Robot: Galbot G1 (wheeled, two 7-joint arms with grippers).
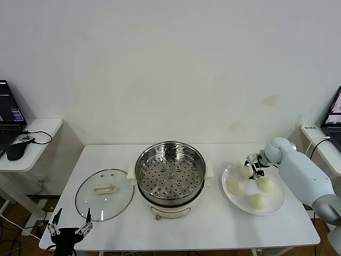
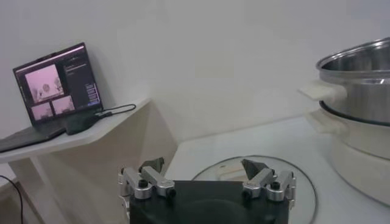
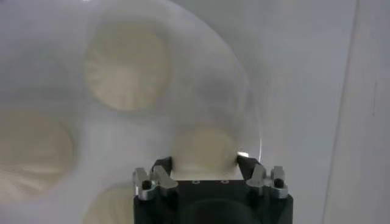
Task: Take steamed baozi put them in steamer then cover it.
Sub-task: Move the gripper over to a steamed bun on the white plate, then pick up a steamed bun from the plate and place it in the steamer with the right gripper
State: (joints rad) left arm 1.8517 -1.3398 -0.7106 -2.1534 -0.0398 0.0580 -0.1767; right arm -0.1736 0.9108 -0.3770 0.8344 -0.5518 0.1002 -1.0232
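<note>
Four cream-white baozi lie on a flat white plate (image 1: 278, 205) at the right. The far one (image 1: 245, 172) sits between the fingers of my right gripper (image 1: 250, 166), which is open and straddles it on the plate; the right wrist view shows this bun (image 3: 204, 149) filling the gap of the gripper (image 3: 204, 165). The other three baozi (image 1: 236, 187) (image 1: 265, 184) (image 1: 258, 201) lie free. The steel steamer (image 1: 140, 169) stands empty and uncovered at the table's middle. My left gripper (image 1: 69, 226) is open and empty at the front left, near the glass lid (image 1: 104, 194).
The glass lid (image 2: 304, 195) lies flat on the table left of the steamer (image 2: 359, 79). A side desk with a laptop (image 2: 55, 82) and a mouse (image 1: 16, 151) stands at the left. Another laptop (image 1: 334, 114) is at the far right.
</note>
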